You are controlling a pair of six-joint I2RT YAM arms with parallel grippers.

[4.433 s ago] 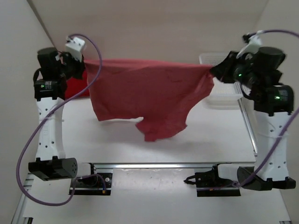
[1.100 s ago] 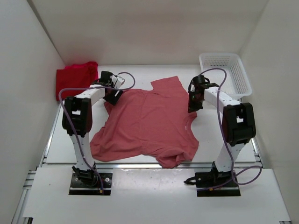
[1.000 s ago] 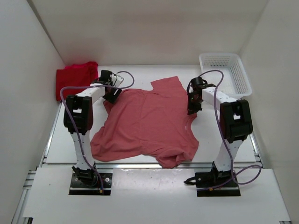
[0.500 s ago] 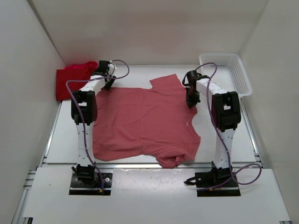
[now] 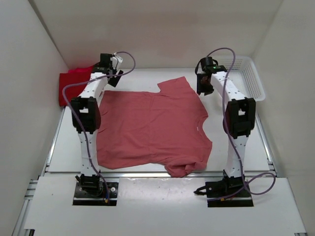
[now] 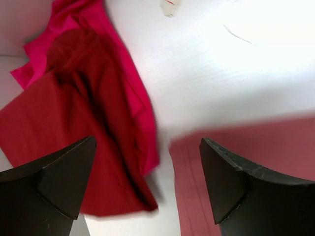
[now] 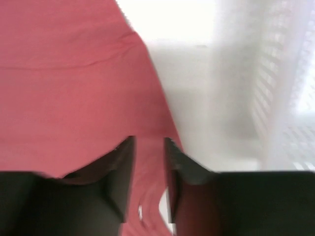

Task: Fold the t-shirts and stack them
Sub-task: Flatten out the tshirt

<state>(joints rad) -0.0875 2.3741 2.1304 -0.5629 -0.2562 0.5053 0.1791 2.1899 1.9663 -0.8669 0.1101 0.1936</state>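
The salmon t-shirt [image 5: 152, 128] lies spread face-up over the middle of the bench [image 5: 236, 132]. It is mostly flat, with one sleeve pointing to the far side. The near right corner is bunched and turned over on itself.

The bright pinkish-red t-shirt [image 6: 133, 88] and the dark crimson t-shirt [image 6: 64, 147] lie heaped together in the far left corner, just beside the salmon one. A white basket [image 5: 243, 73] stands at the far right.

The left end effector [image 6: 147, 182] hangs over the gap between the heap and the salmon t-shirt's far left corner. It is spread wide and holds nothing.

The right end effector [image 7: 150, 172] hangs over the far right edge of the salmon t-shirt. Its fingers [image 7: 115, 187] stand a narrow gap apart. The wrist view is blurred, so whether any cloth sits between them cannot be told.

Step in hand, as judged: laying-out appears complete and folding has not begun. The next move calls for flattening the bunched corner. Both end effectors then pinch one long edge and carry it across evenly.
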